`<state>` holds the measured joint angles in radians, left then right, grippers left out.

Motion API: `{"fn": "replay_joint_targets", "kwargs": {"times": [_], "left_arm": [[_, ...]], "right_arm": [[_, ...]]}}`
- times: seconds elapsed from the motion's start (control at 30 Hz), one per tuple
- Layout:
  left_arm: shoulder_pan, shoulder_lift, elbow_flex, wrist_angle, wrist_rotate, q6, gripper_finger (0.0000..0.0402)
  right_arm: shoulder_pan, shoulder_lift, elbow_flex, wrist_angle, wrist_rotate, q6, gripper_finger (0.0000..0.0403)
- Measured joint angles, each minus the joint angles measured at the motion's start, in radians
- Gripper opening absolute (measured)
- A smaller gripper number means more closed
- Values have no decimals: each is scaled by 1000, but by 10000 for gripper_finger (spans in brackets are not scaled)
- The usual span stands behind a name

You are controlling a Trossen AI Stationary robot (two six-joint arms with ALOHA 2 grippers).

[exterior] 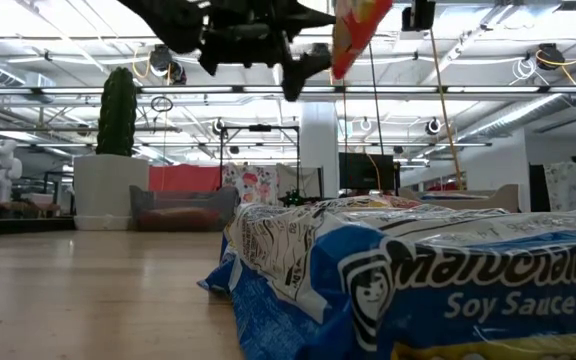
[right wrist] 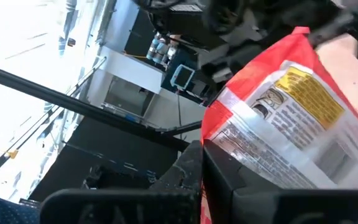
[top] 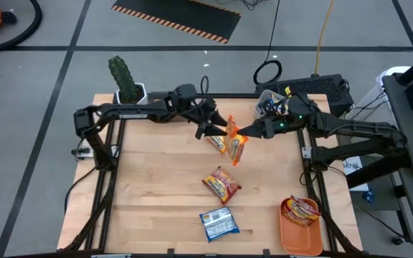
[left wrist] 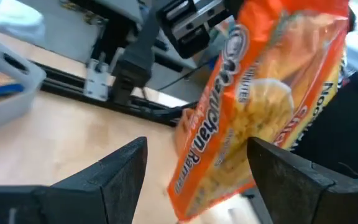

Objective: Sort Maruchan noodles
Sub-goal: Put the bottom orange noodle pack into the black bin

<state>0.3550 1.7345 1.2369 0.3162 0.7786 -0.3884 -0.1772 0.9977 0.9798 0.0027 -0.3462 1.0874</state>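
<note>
Item: orange Maruchan ramen packet (top: 236, 149), held above the table's far middle, hanging down from its top edge. The right gripper (top: 241, 135) is clamped tight on that top edge; in the right wrist view the packet's printed back (right wrist: 291, 124) fills the space just past the dark fingers (right wrist: 229, 180).

The left gripper (top: 214, 127) is level with the packet and just beside it, on its left. Its fingers (left wrist: 114, 177) stand wide apart. In the left wrist view the hanging packet (left wrist: 253, 106) shows between and beyond the two fingers; whether either finger touches it cannot be told. It holds nothing.

Other packets on the table:
- second orange packet (top: 218, 142), flat on the wood directly under the two grippers.
- orange-and-red packet (top: 222, 183), near the table's centre, lying askew.
- blue-white soy sauce packet (top: 218, 223), near the front edge; it fills the foreground of the low view (exterior: 438, 290).
- packet in the orange tray (top: 300, 236) at the front right corner.

Surroundings: wooden table (top: 156, 186); potted cactus (top: 124, 77) at the far left corner.
</note>
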Motion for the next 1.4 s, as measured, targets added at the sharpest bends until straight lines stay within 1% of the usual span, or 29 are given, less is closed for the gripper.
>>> {"fn": "replay_joint_targets", "kwargs": {"times": [0.13, 0.23, 0.4, 0.5, 0.57, 0.67, 0.8, 1.03, 1.27, 1.4], "left_arm": [[-3, 43, 0, 188, 115, -131, 280], [-20, 56, 0, 299, 161, -179, 280], [-55, 59, -1, 324, 167, -193, 280], [-79, 60, -1, 323, 159, -190, 280], [-91, 60, -1, 325, 134, -187, 280], [-98, 60, -1, 317, 72, -190, 280], [-89, 57, -1, 257, -24, -182, 280], [-81, 57, -1, 281, -28, -147, 280], [-82, 57, 0, 288, -24, -141, 280], [-83, 57, 0, 347, -10, -186, 280]], "right_arm": [[0, 0, 0, 9, 1, 0, 0], [-4, 0, 0, 11, 0, -4, 0], [-33, 7, 1, 25, -4, -13, 0], [-55, 14, 1, 42, -2, -24, 0], [-68, 15, 1, 42, 0, -24, 0], [-80, 16, 1, 51, -20, -20, 0], [-79, 18, -1, 94, -26, -10, 0], [-79, 18, -1, 114, -27, -9, 0], [-79, 17, -1, 205, -70, 27, 0], [-79, 16, -1, 220, -104, 44, 0]]}}
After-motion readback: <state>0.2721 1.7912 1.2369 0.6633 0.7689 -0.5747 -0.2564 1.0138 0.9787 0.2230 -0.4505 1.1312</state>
